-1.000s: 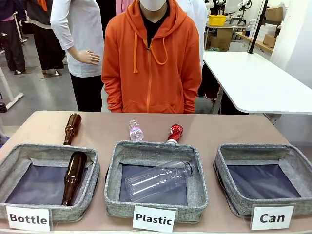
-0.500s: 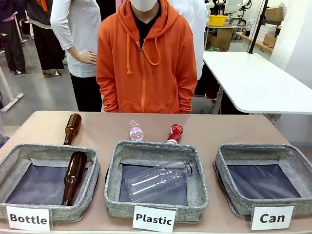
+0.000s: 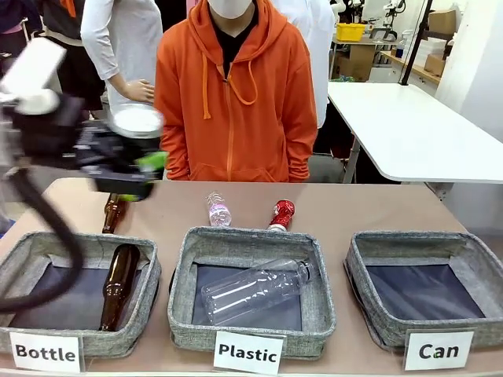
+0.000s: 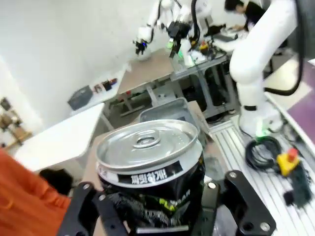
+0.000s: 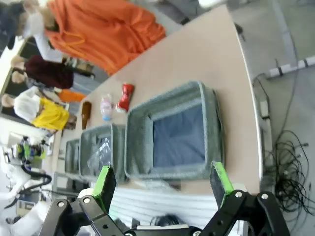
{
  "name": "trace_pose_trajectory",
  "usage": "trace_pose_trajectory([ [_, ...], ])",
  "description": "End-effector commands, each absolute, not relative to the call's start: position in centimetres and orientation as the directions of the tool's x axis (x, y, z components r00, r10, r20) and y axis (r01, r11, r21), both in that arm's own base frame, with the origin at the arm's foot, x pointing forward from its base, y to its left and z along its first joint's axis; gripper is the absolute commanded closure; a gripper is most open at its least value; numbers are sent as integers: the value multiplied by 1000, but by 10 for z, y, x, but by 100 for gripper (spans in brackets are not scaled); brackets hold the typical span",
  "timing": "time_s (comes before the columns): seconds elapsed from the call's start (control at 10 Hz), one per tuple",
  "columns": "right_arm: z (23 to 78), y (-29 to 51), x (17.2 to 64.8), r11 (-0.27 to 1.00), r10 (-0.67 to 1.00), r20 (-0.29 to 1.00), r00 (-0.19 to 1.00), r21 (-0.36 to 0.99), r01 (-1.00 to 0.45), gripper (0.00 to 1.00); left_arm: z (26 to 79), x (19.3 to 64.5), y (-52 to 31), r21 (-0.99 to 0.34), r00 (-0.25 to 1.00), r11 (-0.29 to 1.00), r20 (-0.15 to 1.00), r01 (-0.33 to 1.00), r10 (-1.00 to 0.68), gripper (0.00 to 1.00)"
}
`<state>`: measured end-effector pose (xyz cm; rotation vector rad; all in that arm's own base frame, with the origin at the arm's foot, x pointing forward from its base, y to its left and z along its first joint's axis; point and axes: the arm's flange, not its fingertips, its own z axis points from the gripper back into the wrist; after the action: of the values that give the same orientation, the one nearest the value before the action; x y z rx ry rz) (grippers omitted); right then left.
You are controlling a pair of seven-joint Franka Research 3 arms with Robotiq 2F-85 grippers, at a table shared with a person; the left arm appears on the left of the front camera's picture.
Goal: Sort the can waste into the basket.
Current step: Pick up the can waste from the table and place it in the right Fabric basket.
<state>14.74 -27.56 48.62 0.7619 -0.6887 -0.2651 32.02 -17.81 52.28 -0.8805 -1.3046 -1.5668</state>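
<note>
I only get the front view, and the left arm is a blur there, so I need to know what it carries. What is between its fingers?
Observer: The left wrist view shows the left gripper shut on a black can with a silver lid.
Operator: Is it crushed?
Observer: Its black side is crumpled. The lid looks round and whole.
Operator: And the right gripper?
Observer: The right gripper is open and holds nothing. In its wrist view, the last basket in the row lies beyond it, dark base showing.
</note>
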Motion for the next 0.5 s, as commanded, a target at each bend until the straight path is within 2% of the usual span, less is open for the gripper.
trace_pose_trajectory([
  [0.0,488,-291,123,658,-380,405,832,750,-65,0,529,361,-253,393,-380,17,899,919,-215,100],
  [0.1,485,-300,115,685,-384,420,822,727,-51,0,526,360,-313,370,-362,7,913,929,-188,100],
  [0.3,486,-318,101,671,-428,424,798,741,-34,0,526,369,-425,357,-380,-142,904,923,-197,100],
  [0.4,485,-330,93,657,-440,430,789,752,-43,0,522,370,-470,350,-379,-168,904,922,-199,100],
])
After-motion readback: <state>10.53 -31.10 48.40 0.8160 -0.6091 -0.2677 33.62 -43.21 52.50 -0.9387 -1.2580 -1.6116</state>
